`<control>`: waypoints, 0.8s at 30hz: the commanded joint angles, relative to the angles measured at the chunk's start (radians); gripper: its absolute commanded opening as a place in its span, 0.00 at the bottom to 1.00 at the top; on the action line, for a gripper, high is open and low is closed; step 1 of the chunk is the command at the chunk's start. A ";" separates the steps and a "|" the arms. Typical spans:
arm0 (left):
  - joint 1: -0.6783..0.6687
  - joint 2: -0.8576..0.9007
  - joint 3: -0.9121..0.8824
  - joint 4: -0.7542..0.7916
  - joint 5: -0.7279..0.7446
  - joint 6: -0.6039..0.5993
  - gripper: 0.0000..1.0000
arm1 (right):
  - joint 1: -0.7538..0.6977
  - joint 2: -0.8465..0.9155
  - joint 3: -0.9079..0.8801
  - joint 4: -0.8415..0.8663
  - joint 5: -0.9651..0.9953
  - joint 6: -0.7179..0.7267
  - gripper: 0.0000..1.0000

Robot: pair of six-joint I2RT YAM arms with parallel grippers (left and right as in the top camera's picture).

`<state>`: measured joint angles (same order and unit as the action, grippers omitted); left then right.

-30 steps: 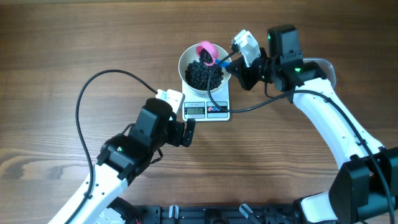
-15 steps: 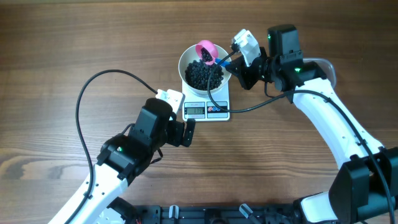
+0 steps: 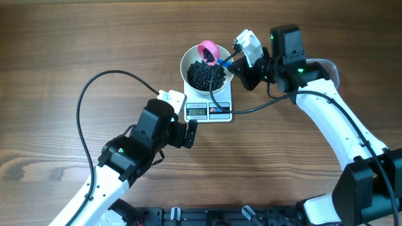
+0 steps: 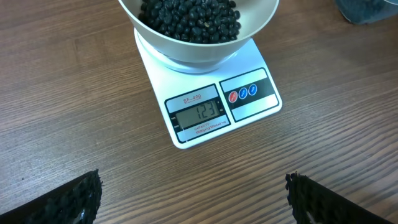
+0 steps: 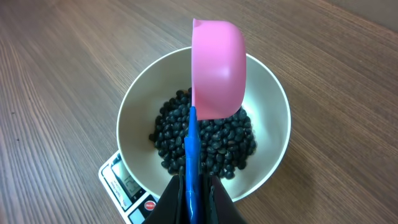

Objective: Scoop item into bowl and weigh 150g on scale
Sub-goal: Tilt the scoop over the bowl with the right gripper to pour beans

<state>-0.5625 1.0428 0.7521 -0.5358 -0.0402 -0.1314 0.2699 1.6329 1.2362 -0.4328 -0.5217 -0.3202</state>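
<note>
Editor: Where were the beans (image 3: pixel 206 75) when the shutter fell?

Photographer: They were heaped in the white bowl (image 3: pixel 183 66), which stood on the scale (image 3: pixel 223 95) on a wooden table (image 3: pixel 75 37). From overhead, the bowl covered the scale's 12 o'clock end. The display (image 4: pixel 200 112) sat at the 6 o'clock edge and read 123, with three round buttons (image 4: pixel 242 94) at its 3 o'clock.

Editor: And the right gripper (image 3: pixel 231 61)?

Photographer: It reached in from the bowl's 3 o'clock. Its jaws were clamped tight on the blue handle (image 5: pixel 191 155) of a pink scoop (image 5: pixel 217 68). The cup hung over the bowl's 12 o'clock rim, tipped on its side, its pink back turned to the wrist camera.

Editor: What about the left gripper (image 4: pixel 193 186)?

Photographer: It hovered at the scale's 7 o'clock, apart from it. The jaws were spread wide and held nothing. Its dark fingers (image 4: pixel 68 202) framed the lower corners of the wrist view, with the scale and the bowl's near wall at 12 o'clock beyond them.
</note>
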 commanded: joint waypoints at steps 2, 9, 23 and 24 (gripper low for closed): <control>0.005 0.001 -0.002 0.001 -0.013 0.019 1.00 | 0.007 0.013 0.000 0.000 0.017 -0.045 0.04; 0.005 0.001 -0.002 0.001 -0.013 0.019 1.00 | 0.006 0.013 0.000 -0.007 0.061 -0.095 0.04; 0.005 0.001 -0.002 0.001 -0.013 0.019 1.00 | 0.012 0.013 0.000 -0.047 0.070 -0.069 0.04; 0.005 0.001 -0.002 0.001 -0.013 0.019 1.00 | 0.012 0.013 0.000 -0.047 0.064 -0.069 0.04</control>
<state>-0.5625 1.0428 0.7521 -0.5358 -0.0402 -0.1314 0.2790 1.6329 1.2362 -0.4850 -0.4587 -0.4095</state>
